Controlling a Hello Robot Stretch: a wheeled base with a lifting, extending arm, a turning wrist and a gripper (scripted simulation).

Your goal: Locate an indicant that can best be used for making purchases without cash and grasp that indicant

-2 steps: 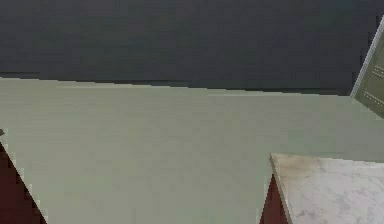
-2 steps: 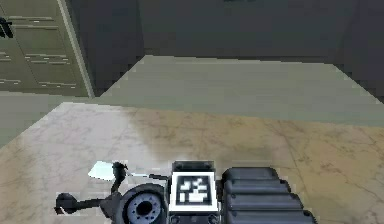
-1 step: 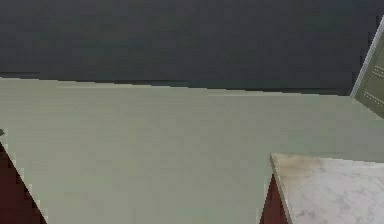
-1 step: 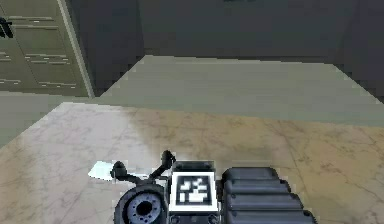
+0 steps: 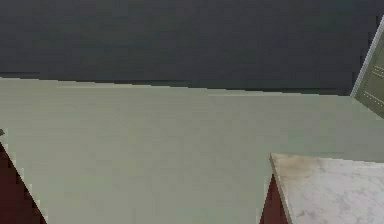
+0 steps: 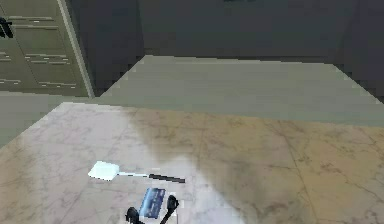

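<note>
On the pale marble desk [image 6: 250,150], the gripper [image 6: 152,210] sits at a small blue-grey card [image 6: 153,199]; whether it holds the card cannot be told, and any print is too small to read.

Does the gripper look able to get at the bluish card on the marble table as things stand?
Probably yes: the gripper stands right at the bluish card, low on the marble table, with nothing between them. The white flat tool lies apart from both. Whether the gripper holds the card cannot be told.
</note>
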